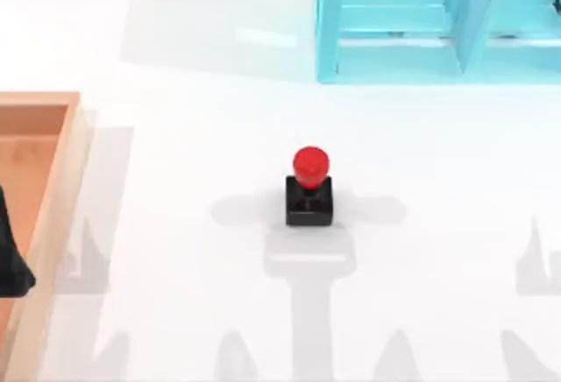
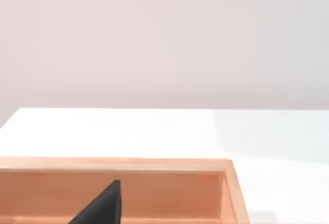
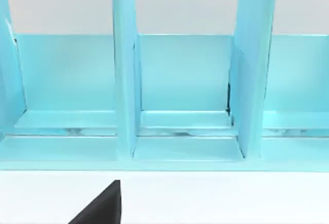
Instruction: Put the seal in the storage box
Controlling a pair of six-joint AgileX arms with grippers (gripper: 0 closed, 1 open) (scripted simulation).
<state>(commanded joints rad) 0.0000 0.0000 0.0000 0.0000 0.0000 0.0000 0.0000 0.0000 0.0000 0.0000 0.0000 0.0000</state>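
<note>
The seal (image 1: 309,187), a black square block with a glossy red knob, stands upright near the middle of the white table. The storage box (image 1: 54,191), an open light-wood box, lies at the table's left edge; its far wall (image 2: 154,165) also fills the low part of the left wrist view. My left gripper (image 1: 12,264) is a dark shape over the box's inside, well left of the seal, and a black tip of it (image 2: 103,207) shows against the box wall. A black tip of my right gripper (image 3: 103,206) hangs above the table, facing the cyan rack.
A cyan rack (image 1: 438,23) with upright dividers (image 3: 125,70) stands at the back right of the table. White tabletop lies between the seal and the wooden box. Grey arm shadows fall along the front edge.
</note>
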